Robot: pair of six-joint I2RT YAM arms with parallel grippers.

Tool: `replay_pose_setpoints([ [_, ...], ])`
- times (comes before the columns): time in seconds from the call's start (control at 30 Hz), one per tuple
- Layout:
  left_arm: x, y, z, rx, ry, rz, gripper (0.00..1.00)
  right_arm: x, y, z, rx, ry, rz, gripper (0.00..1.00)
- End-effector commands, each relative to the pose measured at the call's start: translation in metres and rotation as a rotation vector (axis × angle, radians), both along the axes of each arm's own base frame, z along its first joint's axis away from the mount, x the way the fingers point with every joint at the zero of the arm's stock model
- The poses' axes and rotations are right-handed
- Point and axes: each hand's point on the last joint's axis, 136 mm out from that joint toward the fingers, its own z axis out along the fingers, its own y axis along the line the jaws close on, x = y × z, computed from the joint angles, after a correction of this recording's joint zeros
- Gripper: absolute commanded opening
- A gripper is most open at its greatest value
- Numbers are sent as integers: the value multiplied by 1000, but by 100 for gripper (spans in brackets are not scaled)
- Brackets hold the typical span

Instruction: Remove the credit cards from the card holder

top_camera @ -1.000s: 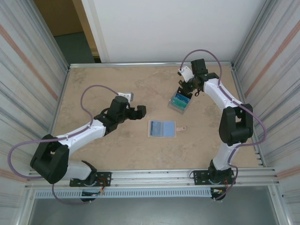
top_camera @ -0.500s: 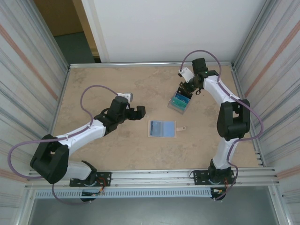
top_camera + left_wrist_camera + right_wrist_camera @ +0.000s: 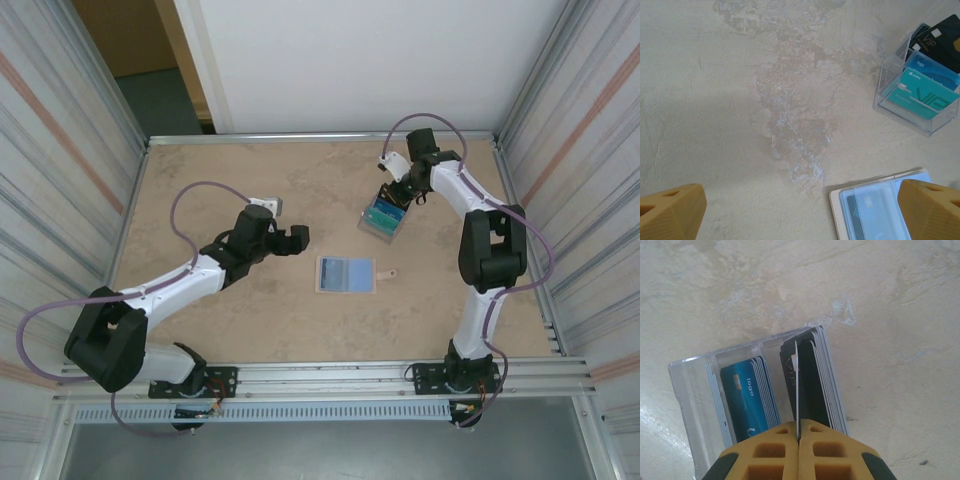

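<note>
— How much room have I got?
— The table (image 3: 200, 180) is fenced by ribbed side walls (image 3: 60, 180) left and right, with a white wall at the far end. The wide bare stretch is at the far left. My right arm (image 3: 490, 250) stands close to the right wall. My left arm (image 3: 180, 285) reaches toward the middle.
— And the pieces?
— The clear tray (image 3: 383, 215) sits a little right of centre, well off every edge. The card holder (image 3: 346, 274) lies open and flat just near of it, with its tab (image 3: 390, 272) pointing right. A greyish card (image 3: 860, 215) shows through its pocket. My left gripper (image 3: 303, 239) hovers left of the holder with its fingers spread wide, touching nothing. My right gripper (image 3: 799, 432) is lowering a card (image 3: 797, 390) into the tray, next to the blue cards (image 3: 747, 400).
— What's changed?
— The right elbow has swung in from the wall, and that gripper has come down a little. The left arm and the holder haven't moved.
</note>
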Motion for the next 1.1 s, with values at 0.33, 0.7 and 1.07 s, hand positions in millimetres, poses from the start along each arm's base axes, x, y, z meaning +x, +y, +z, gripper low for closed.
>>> replay_pose_setpoints([
  [0.33,2,5,7,11,-22,10,99,-5,15,-5,67,75,66,0],
  [0.7,2,5,6,9,-20,8,99,-4,17,-8,57,106,62,0],
  [1.07,3,3,8,1,-25,1,99,5,1,13,-1,42,9,0],
])
